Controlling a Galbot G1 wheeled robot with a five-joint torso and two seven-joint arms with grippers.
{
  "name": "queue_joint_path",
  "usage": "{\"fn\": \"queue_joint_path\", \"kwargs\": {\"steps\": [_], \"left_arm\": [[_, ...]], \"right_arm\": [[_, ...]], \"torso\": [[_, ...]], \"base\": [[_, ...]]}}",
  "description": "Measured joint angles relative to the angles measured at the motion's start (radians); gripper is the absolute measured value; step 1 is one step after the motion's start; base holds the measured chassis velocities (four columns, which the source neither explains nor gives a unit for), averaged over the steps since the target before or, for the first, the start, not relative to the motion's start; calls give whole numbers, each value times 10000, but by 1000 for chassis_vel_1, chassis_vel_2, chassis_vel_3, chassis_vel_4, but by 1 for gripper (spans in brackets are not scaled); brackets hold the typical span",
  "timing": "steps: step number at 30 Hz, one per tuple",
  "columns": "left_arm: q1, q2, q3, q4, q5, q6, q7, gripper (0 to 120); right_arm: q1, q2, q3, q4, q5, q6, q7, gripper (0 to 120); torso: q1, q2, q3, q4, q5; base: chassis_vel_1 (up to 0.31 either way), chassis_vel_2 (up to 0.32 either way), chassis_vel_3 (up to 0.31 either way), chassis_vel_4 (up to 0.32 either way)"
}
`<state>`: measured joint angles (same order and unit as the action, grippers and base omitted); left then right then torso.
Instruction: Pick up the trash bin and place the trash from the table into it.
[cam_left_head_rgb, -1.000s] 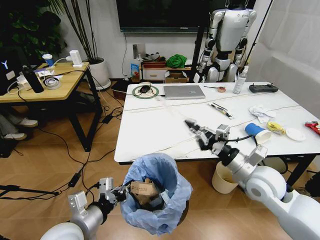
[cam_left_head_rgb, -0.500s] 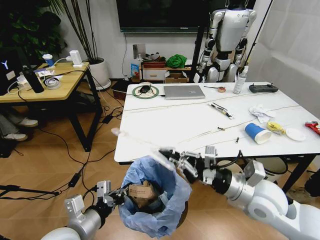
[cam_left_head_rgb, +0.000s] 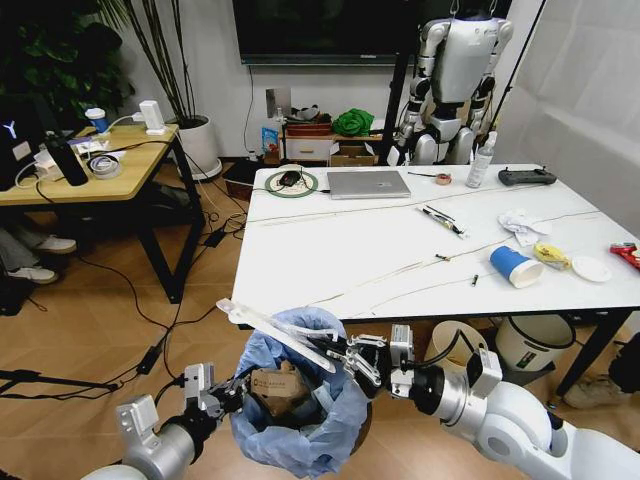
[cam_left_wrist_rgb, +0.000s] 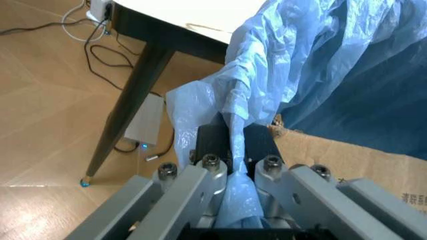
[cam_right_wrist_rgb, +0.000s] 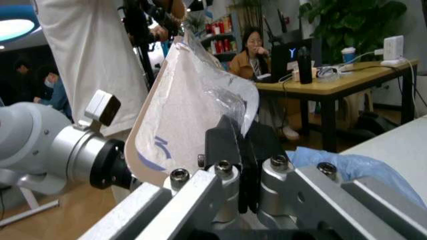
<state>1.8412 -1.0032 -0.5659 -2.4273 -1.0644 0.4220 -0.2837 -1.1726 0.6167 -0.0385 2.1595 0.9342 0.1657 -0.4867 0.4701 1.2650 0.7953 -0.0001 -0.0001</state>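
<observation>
We read only a pale "Y" on the dark monitor (cam_left_head_rgb: 14, 135) at the far left; print on the cardboard box (cam_left_wrist_rgb: 373, 165) stays illegible.

The trash bin (cam_left_head_rgb: 290, 420), blue-bagged with a brown cardboard box (cam_left_head_rgb: 275, 385) inside, sits at bottom centre. A white plastic packet (cam_left_head_rgb: 275, 330) hangs flat above its rim. On the white table (cam_left_head_rgb: 330, 250), right side: blue cup (cam_left_head_rgb: 515, 266), tissue (cam_left_head_rgb: 522, 223), white lid (cam_left_head_rgb: 590, 268).

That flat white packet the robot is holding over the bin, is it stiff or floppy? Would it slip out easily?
The white plastic packet sticks out nearly straight from the right gripper above the trash bin, so it is probably fairly stiff and light. In the right wrist view its film looks glossy and crinkled, so it may be slippery.
</observation>
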Motion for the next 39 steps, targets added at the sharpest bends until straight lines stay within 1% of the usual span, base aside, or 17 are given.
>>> {"fn": "queue_joint_path", "kwargs": {"steps": [11, 17, 20, 21, 22, 26, 27, 30, 33, 39], "left_arm": [[261, 172, -532, -288, -126, 133, -177, 0], [342, 144, -600, -337, -143, 157, -206, 0], [379, 131, -612, -359, -132, 165, -206, 0], [379, 131, -612, -359, -132, 165, -206, 0], [387, 130, -622, -362, -130, 166, -206, 0], [454, 104, -691, -398, -116, 175, -207, 0], [454, 104, -691, -398, -116, 175, -207, 0], [464, 99, -694, -399, -106, 182, -207, 0], [476, 90, -695, -398, -99, 189, -206, 0], [473, 81, -720, -399, -61, 211, -203, 0]], "right_arm": [[-171, 250, 59, -247, -278, 86, -306, 0], [-187, 342, 19, -353, -410, 114, -417, 0], [-203, 374, 18, -412, -431, 133, -584, 14], [-203, 374, 18, -412, -431, 133, -584, 14], [-203, 378, 18, -427, -431, 133, -630, 16], [-206, 407, 22, -471, -428, 140, -800, 34], [-206, 407, 22, -471, -428, 140, -800, 34], [-205, 436, 22, -514, -428, 166, -829, 48], [-206, 444, 27, -553, -430, 203, -856, 53], [-174, 512, 173, -516, -362, 232, -820, 58]], "torso": [[0, 0, 0, 0, 1], [0, 0, 0, 1, 0], [0, 0, 0, 0, 0], [0, 0, 0, 0, 0], [0, 0, 0, 0, 0], [0, 0, 0, 0, 0], [0, 0, 0, 0, 0], [0, 0, 0, 0, 1], [0, 0, 0, 0, 0], [0, 0, 0, 0, 1]], "base": [[0, 0, 0, 0], [0, 0, 0, 0], [0, 0, 0, 0], [0, 0, 0, 0], [0, 0, 0, 0], [0, 0, 0, 0], [0, 0, 0, 0], [0, 0, 0, 0], [0, 0, 0, 0], [0, 0, 0, 0]]}}
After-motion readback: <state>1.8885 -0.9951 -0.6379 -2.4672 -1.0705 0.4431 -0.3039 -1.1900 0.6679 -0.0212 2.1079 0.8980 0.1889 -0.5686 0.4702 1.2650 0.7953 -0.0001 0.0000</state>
